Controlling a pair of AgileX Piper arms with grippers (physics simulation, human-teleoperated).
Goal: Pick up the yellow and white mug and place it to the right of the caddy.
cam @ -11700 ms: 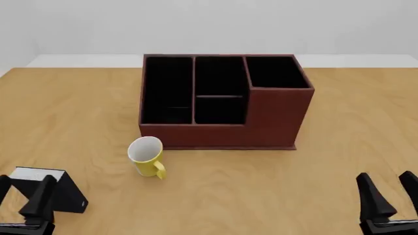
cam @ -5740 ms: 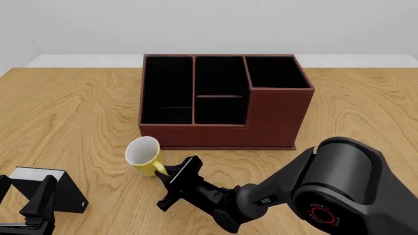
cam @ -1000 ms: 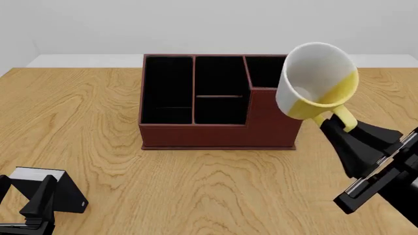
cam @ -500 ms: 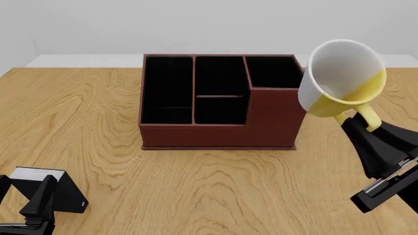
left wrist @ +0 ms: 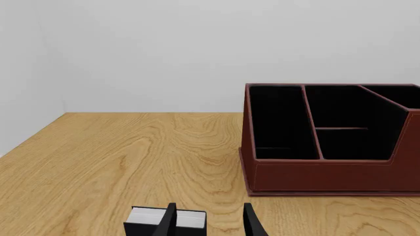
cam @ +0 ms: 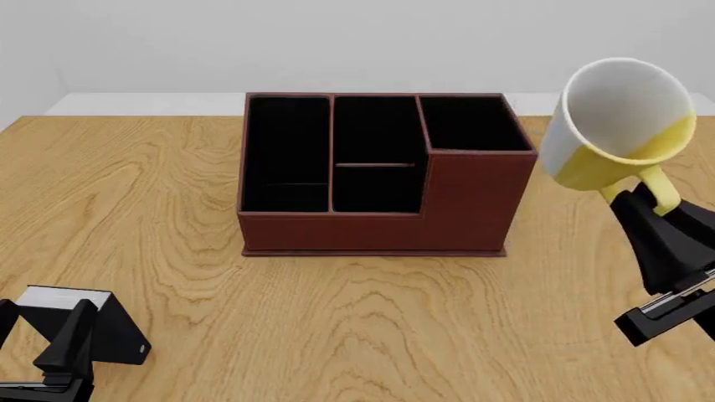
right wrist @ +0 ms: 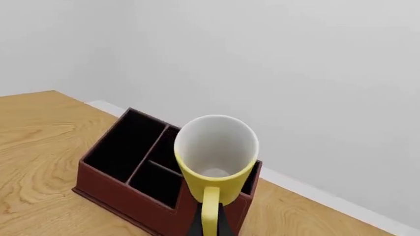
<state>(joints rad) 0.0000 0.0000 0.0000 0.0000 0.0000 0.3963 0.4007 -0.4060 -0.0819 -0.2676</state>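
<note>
Mug (cam: pixel 618 117) handle pinched in right gripper (cam: pixel 654 211).

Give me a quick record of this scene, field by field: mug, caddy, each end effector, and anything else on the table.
mug: small yellow ceramic mug with white inside, held aloft by its handle, tilted, mouth facing the camera, right of the caddy
caddy: large dark red-brown rectangular organiser on the wooden table, compartments showing nothing inside
right end effector: shut on the mug's handle
left end effector: open, low, by the small black box with white top
</note>
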